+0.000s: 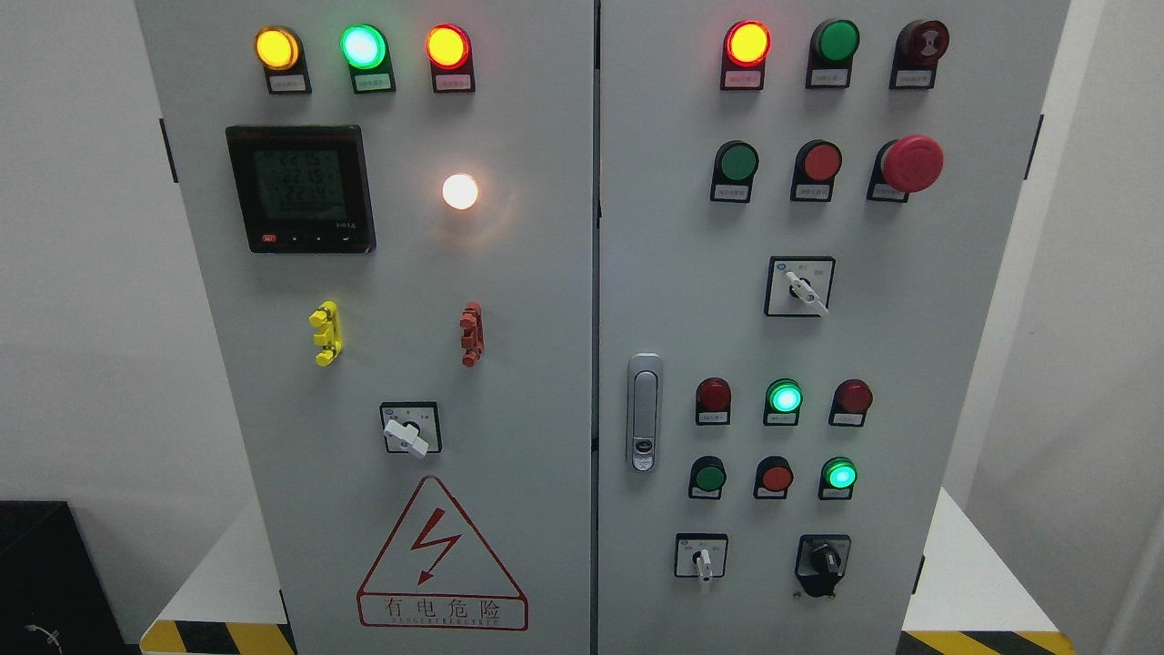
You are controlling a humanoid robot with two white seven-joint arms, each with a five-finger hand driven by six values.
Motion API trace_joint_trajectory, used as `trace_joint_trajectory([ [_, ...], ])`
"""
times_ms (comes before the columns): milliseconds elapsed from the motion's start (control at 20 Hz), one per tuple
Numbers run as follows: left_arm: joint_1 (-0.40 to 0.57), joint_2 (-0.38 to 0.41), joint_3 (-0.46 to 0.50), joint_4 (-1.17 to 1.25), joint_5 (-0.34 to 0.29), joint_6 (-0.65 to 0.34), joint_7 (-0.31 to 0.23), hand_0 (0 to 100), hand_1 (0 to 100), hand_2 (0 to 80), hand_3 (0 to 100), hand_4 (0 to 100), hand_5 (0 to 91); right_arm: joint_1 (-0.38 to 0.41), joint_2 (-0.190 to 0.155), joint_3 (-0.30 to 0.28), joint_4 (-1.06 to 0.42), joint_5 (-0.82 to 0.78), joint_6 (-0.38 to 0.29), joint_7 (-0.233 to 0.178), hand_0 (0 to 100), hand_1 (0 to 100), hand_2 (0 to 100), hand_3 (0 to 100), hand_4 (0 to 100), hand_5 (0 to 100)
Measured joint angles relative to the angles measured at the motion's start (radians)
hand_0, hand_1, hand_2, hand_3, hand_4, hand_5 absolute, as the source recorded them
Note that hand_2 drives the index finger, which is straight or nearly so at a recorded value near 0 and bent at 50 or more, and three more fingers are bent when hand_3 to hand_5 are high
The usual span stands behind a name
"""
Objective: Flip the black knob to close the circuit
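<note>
Black knob (pixel 823 562) sits low on the cabinet's right door (pixel 909 300).

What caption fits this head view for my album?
Grey control cabinet with glowing lights; black knob waits at lower right.

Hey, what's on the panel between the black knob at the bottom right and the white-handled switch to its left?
Nothing. In the head view, the stretch between the black knob and the white-handled switch is bare grey door panel. Neither robot hand is in view.
</note>
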Motion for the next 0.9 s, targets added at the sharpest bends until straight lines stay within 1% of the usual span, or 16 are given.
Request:
trace_joint_trajectory([
  [351,0.000,0.000,0.000,0.000,0.000,0.000,0.000,0,0,0.0,0,0,0.0,-0.006,0.000,-0.027,-0.078,0.065,0.002,0.000,0,33,78,95,76,78],
  [501,0.000,0.000,0.000,0.000,0.000,0.000,0.000,0,0,0.0,0,0,0.0,-0.016,0.000,-0.037,-0.107,0.086,0.022,0.001,0,31,78,95,76,78],
  [601,0.000,0.000,0.000,0.000,0.000,0.000,0.000,0,0,0.0,0,0,0.0,-0.027,0.000,-0.047,-0.125,0.109,0.029,0.001,0,29,78,95,76,78],
  [702,0.000,0.000,0.000,0.000,0.000,0.000,0.000,0,0,0.0,0,0,0.0,-0.039,0.000,-0.056,-0.140,0.131,0.037,0.001,0,23,78,95,76,79],
  [752,0.000,0.000,0.000,0.000,0.000,0.000,0.000,0,0,0.0,0,0,0.0,-0.046,0.000,-0.060,-0.147,0.138,0.042,0.001,0,21,78,95,76,79],
  [902,0.000,0.000,0.000,0.000,0.000,0.000,0.000,0,0,0.0,0,0,0.0,-0.062,0.000,-0.070,-0.167,0.160,0.061,0.003,0,11,78,95,76,79],
])
